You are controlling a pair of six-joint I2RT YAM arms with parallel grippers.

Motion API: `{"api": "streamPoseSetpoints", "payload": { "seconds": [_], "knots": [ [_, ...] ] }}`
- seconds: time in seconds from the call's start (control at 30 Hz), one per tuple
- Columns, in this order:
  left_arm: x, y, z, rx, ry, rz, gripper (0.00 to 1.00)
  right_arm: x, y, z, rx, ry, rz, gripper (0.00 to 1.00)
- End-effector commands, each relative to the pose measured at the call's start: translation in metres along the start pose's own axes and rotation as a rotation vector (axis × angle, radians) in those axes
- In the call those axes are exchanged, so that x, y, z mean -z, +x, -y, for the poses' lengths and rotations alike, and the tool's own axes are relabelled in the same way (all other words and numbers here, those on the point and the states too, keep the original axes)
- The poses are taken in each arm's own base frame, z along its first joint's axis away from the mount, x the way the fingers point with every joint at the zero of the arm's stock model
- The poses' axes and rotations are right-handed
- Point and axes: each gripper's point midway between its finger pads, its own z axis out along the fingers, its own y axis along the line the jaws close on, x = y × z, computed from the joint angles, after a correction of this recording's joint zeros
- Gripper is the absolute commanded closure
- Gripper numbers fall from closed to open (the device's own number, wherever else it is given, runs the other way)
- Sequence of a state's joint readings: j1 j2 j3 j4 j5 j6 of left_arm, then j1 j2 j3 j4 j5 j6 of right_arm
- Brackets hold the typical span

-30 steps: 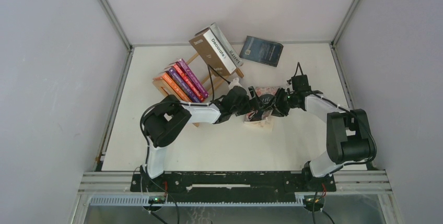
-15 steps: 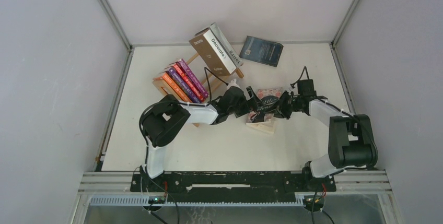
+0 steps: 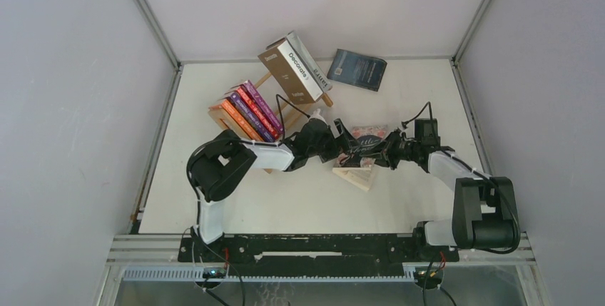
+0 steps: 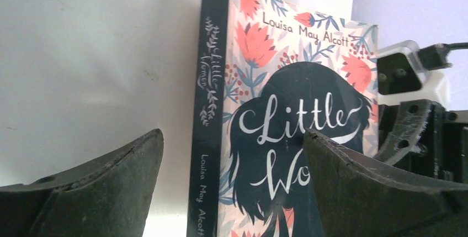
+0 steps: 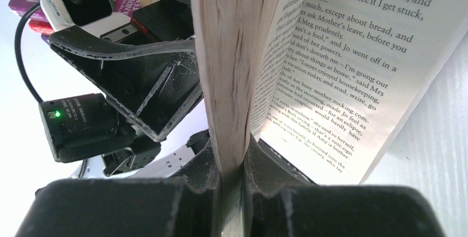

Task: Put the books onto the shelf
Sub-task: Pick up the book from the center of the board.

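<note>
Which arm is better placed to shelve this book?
Left, likely: the open left end effector straddles the book at its spine, and the shelf is on its side. The right end effector pinches only some pages.

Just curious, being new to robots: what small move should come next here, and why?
Probably the left gripper should ease forward and close across the Little Women book: its jaws stand wide open facing it, while the right gripper pinches only some pages, others fanning loose.
</note>
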State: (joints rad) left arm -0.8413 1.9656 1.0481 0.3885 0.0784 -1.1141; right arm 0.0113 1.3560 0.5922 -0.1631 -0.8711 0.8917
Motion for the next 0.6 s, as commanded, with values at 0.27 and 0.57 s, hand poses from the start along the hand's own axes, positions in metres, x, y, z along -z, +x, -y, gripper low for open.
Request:
{"api": "streamPoseSetpoints", "payload": {
  "seconds": [0.27,0.57],
  "knots": [
    [0.044,0.013,0.091,0.047,0.434,-0.126,0.20,0.015,0.015,-0.041,0.092,-0.211,-0.030,1.00],
    [0.067,0.017,0.089,0.047,0.464,-0.119,0.70,0.027,0.014,-0.037,0.105,-0.206,0.014,1.00]
  ]
}}
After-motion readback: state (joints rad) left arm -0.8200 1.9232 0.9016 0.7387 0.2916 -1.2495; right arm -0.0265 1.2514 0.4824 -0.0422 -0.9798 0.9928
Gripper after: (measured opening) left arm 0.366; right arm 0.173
